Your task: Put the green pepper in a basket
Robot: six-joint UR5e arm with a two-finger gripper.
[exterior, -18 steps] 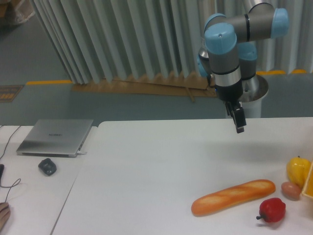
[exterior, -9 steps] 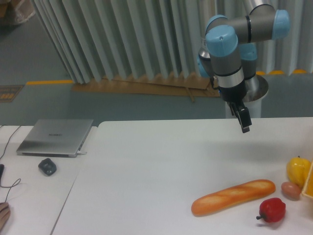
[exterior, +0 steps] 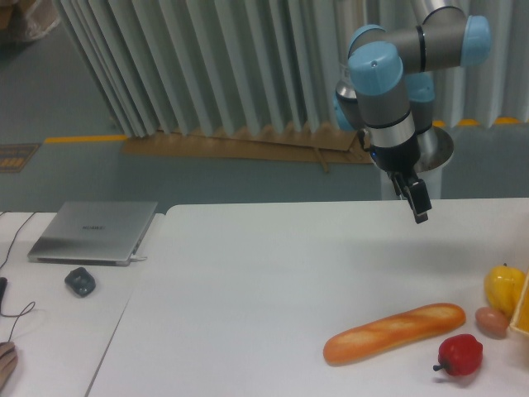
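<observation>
No writing was legible on the laptop [exterior: 93, 231]; above the white table [exterior: 273, 281] before grey curtains [exterior: 207, 66], the gripper [exterior: 420, 207] hung, finger spread indiscernible, basket [exterior: 522, 313] at the right edge.

robotics lab | UR5e arm [exterior: 388, 74] on pedestal | white table [exterior: 248, 281] | laptop [exterior: 93, 232]
</observation>
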